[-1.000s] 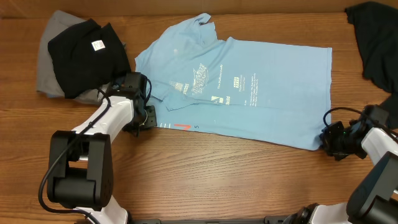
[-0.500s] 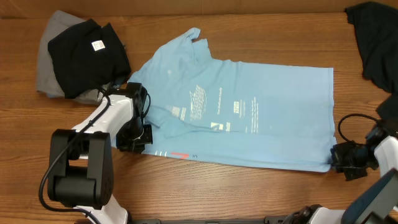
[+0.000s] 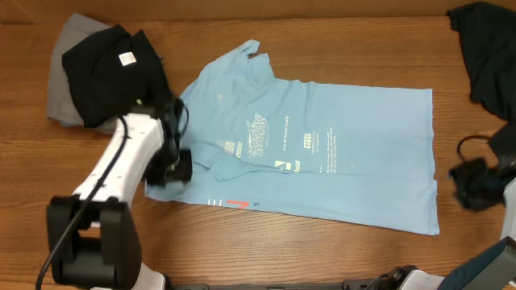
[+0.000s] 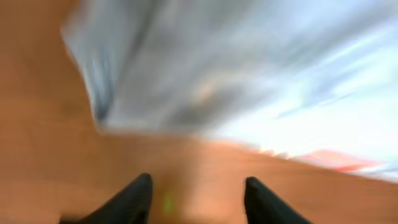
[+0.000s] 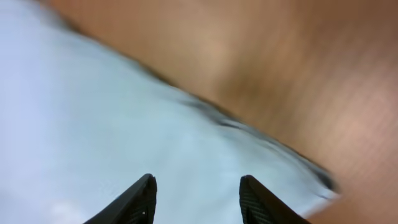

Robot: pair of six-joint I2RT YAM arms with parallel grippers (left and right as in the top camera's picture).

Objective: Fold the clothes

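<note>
Light blue cotton fills the middle of the wooden surface (image 3: 322, 250): one T-shirt (image 3: 339, 161) lying flat, its long axis running left to right, collar toward the far left corner and hem toward the right edge, with pale lettering and a small red mark by the near edge. Four garments show in all: this shirt, one black garment (image 3: 113, 68) lying on one grey garment (image 3: 58, 93) at the far left corner, and one dark garment (image 3: 488, 48) at the far right corner. There are two end effectors. The left end effector (image 4: 196, 199) hangs over the shirt's near left corner, fingers spread, nothing between them. The right end effector (image 5: 199, 199), at the right edge by the hem, is likewise spread and empty, with blurred blue fabric under it.
</note>
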